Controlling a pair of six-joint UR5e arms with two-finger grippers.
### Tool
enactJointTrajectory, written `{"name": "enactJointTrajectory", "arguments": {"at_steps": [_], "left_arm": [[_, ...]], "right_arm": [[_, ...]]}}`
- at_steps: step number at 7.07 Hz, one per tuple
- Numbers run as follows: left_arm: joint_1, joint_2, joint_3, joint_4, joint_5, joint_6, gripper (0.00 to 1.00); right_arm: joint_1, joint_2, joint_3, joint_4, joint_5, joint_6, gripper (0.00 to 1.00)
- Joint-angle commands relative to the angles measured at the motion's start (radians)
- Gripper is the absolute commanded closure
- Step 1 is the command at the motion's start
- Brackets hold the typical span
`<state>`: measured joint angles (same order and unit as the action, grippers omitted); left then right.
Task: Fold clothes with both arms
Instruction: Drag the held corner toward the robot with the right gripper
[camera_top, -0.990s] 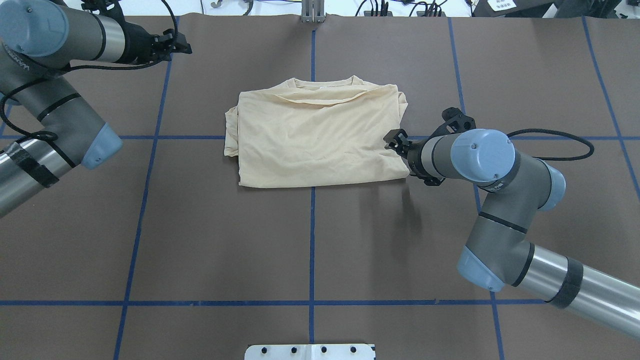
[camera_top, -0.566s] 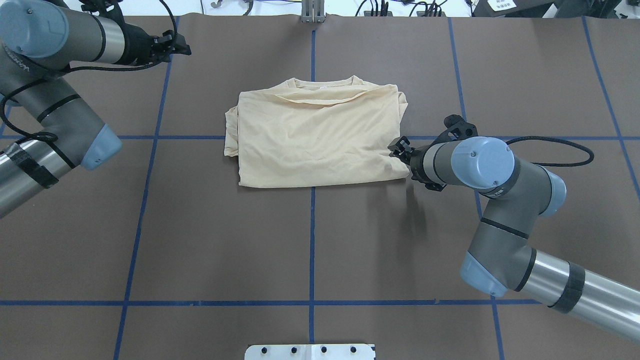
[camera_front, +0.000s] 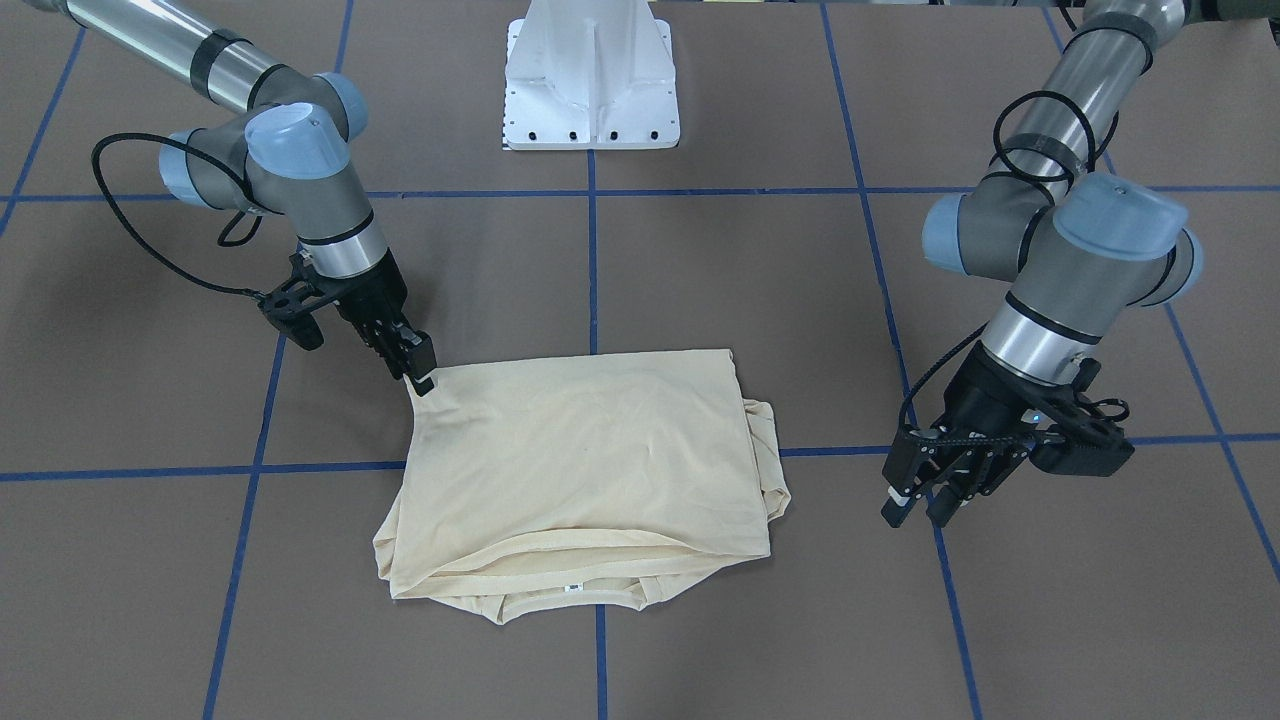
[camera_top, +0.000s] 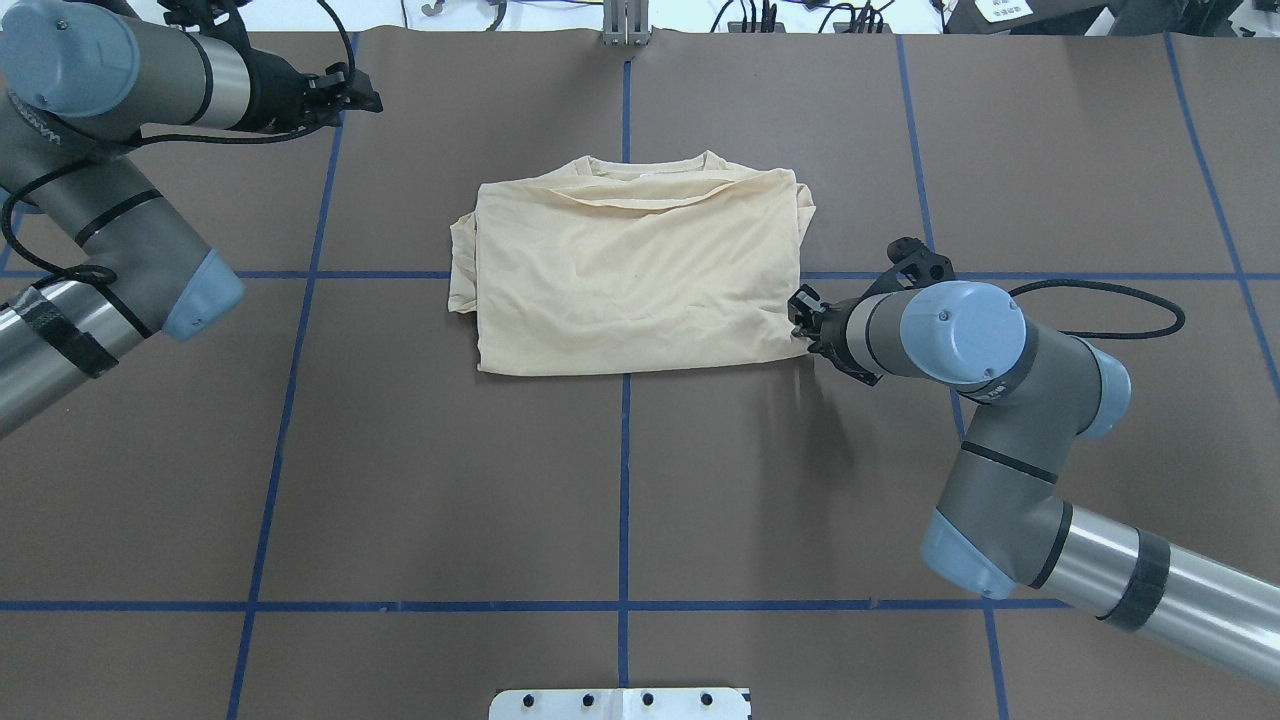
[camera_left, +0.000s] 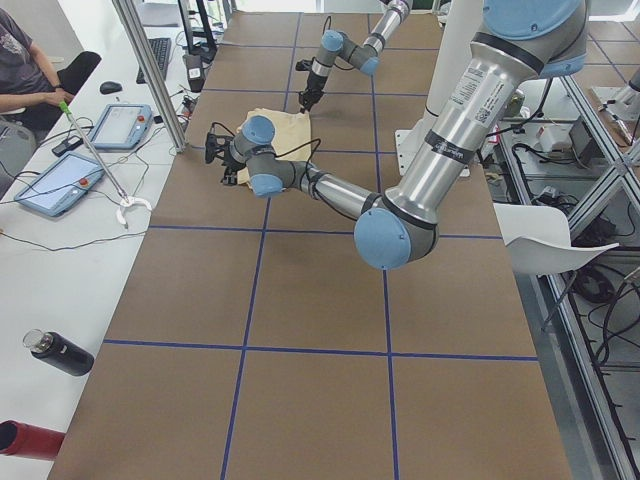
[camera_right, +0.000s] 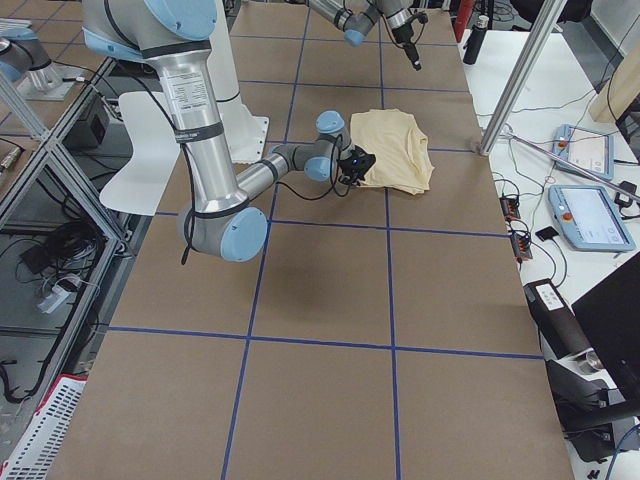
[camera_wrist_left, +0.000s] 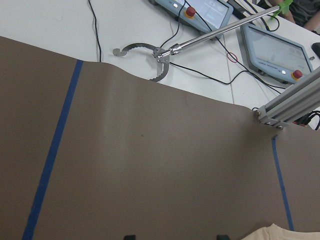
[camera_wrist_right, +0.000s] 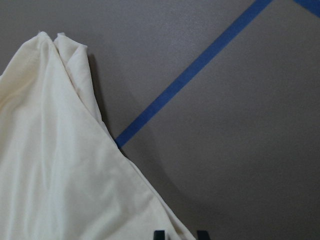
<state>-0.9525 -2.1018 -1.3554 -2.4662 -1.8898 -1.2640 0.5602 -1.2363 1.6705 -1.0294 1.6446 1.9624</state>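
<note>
Nearest the robot stands the white pedestal (camera_top: 620, 703), at the near edge of the brown table (camera_top: 400, 480), which is marked off by blue tape lines (camera_top: 624, 480). From the near right the right arm (camera_top: 1000, 400) reaches in and bends down to the shirt's near right corner. The right gripper (camera_front: 420, 375) stands with its tips at that corner. Its fingers (camera_wrist_right: 159, 235) are drawn close, with a narrow gap, and the fabric's edge runs between them. I cannot tell whether they actually pinch the cloth.

The pale beige shirt (camera_top: 630, 270) lies flat mid-table, folded into a rough rectangle across the centre tape line. A bunched fold (camera_top: 462, 260) sticks out on its left side. Its ribbed collar (camera_top: 650, 165) is on the far edge, with a small white label (camera_front: 573, 589) inside it.

Farther off, at the far left and well apart from the shirt, the left arm (camera_top: 120, 220) holds the left gripper (camera_front: 915, 505) above bare table, fingers partly open, gripping nothing. Beyond the table's far edge, a white bench carries a metal grabber tool (camera_wrist_left: 155, 55) and two grey pendants (camera_wrist_left: 272, 50) with red buttons.
</note>
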Motion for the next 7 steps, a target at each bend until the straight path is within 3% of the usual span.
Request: {"name": "enactJointTrajectory", "arguments": {"at_steps": [1, 3, 5, 6, 7], "left_arm": [[0.001, -0.004, -0.005, 0.001, -0.006, -0.009, 0.38], [0.006, -0.003, -0.054, 0.004, -0.037, -0.015, 0.38], [0.008, -0.003, -0.08, 0.001, -0.156, -0.13, 0.38], [0.018, -0.003, -0.118, 0.001, -0.193, -0.209, 0.38], [0.056, 0.0, -0.145, 0.003, -0.198, -0.266, 0.36]], "right_arm": [[-0.008, -0.087, 0.123, -0.004, 0.011, 0.001, 1.0], [-0.119, -0.159, 0.32, -0.102, 0.009, 0.07, 1.0], [-0.314, -0.164, 0.467, -0.229, 0.006, 0.139, 1.0], [-0.409, -0.158, 0.497, -0.266, 0.0, 0.177, 1.0], [-0.413, -0.164, 0.502, -0.268, -0.002, 0.179, 0.02]]}}
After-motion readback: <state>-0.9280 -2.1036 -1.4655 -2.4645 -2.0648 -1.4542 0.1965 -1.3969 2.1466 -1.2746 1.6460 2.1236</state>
